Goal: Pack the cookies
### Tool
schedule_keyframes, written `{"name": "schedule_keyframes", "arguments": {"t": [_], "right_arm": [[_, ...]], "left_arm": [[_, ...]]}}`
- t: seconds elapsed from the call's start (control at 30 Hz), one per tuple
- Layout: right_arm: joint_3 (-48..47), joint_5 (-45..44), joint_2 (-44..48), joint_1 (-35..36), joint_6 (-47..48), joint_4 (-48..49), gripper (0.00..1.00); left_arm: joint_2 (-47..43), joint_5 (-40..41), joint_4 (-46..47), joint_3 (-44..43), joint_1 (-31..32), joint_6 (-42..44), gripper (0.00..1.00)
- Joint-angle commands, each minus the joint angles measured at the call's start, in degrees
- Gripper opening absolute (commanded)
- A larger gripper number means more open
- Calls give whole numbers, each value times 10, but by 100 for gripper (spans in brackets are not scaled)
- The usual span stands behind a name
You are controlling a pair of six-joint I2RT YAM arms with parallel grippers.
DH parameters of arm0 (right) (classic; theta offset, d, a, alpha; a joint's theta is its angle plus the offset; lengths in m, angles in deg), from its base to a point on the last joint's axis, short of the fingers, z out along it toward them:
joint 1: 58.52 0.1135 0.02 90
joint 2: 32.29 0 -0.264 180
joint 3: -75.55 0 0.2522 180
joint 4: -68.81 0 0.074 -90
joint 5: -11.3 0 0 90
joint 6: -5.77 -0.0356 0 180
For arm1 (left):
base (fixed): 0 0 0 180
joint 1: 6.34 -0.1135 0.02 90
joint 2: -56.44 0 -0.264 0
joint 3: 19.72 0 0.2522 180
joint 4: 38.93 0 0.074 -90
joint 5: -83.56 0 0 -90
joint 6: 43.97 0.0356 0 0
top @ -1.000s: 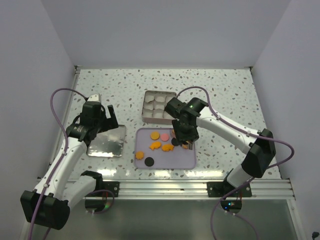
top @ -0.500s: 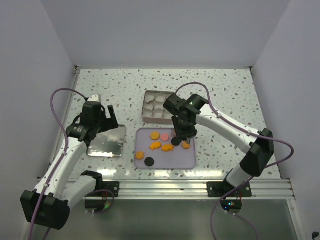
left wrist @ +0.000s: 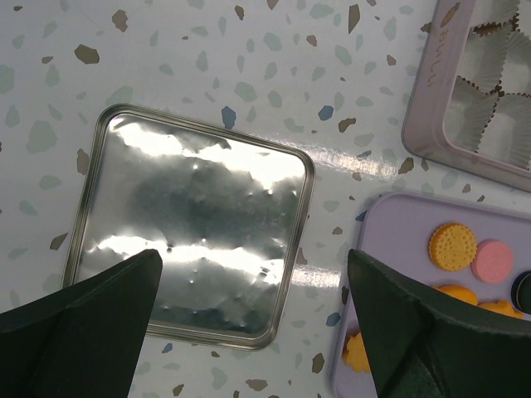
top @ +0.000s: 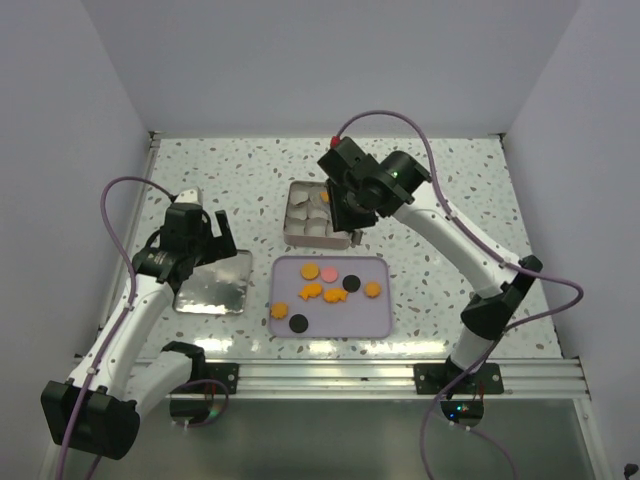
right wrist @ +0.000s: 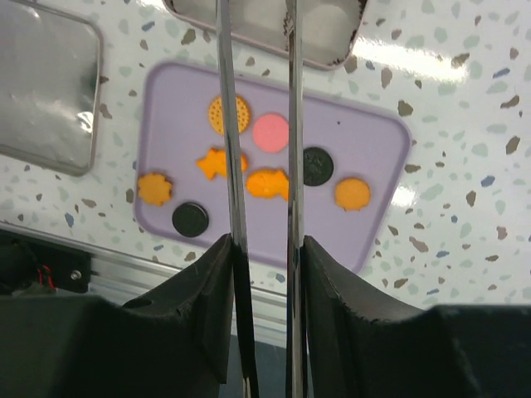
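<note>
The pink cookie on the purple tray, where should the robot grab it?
Probably by its round rim, coming straight down from above. The pink cookie lies flat on the lavender tray, so nothing can slip under it. The round orange cookie sits close beside it, so it is likely best to pinch the edges facing the tin and the tray's near side.

Robot lab test cell: plain white walls (top: 300, 60) box in a speckled table (top: 450, 170), with cabled arms (top: 450, 240) bolted to an aluminium rail (top: 330, 375) along the frame's bottom.
</note>
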Motion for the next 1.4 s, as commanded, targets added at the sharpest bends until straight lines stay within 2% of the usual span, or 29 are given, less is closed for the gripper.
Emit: {"name": "schedule_keyframes", "arguments": {"t": [0.0,0.23,0.4,0.5,1.0,1.37], "right_arm": [[-89,-26,-60,-13,36,-109,28],[-160,31,-147,-98,78,-82,27],[-225,44,-214,-123,96,-88,26],[-233,48,-235,-128,102,-87,26],[-181,28,-227,-138,97,-71,29],[-162,9,-210,-151,95,-71,41]], "left_arm": [[-6,-5,21,2,4,5,100],[-6,-6,21,2,4,6,100],[-4,-3,20,3,4,4,100],[1,-3,20,2,4,5,100],[12,-15,24,2,4,10,100],[9,-15,25,2,3,10,100]]}}
